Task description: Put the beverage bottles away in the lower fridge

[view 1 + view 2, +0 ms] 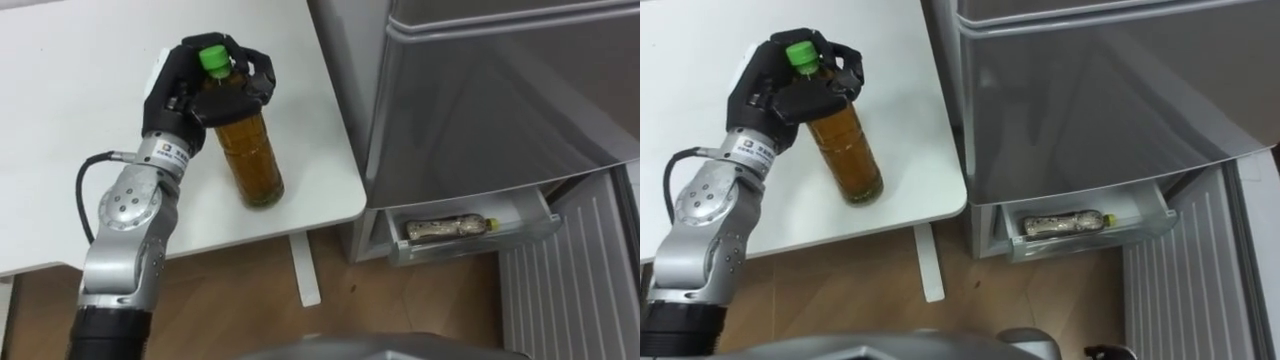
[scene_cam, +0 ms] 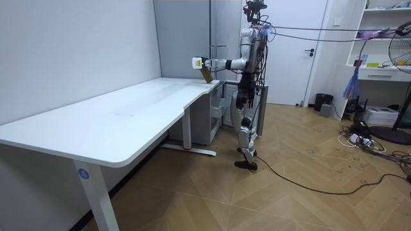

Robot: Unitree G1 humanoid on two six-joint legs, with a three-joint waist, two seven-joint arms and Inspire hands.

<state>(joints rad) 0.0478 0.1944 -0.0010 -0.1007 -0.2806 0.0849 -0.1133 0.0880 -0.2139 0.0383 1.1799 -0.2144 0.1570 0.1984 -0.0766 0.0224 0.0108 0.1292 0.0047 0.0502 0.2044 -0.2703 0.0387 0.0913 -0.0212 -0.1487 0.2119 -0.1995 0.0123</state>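
Left hand (image 1: pixel 170 95) is clenched round the neck and shoulder of the clear plastic bottle of amber tea with a green cap (image 1: pixel 250 150), tilted over the right near corner of the white table (image 1: pixel 80 150). It looks full, so probably heavy, stiff and slick; a grip lower on the body would be safer. To the right, the grey fridge's (image 1: pixel 500 90) open lower drawer (image 1: pixel 480 243) holds one pale bottle lying flat (image 1: pixel 445 228).

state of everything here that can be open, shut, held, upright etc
tea bottle: capped, tilted, held near its neck over the table
left hand: shut on the tea bottle
drawer: pulled open at the fridge's bottom
second bottle: lying on its side in the drawer
lower fridge door: open
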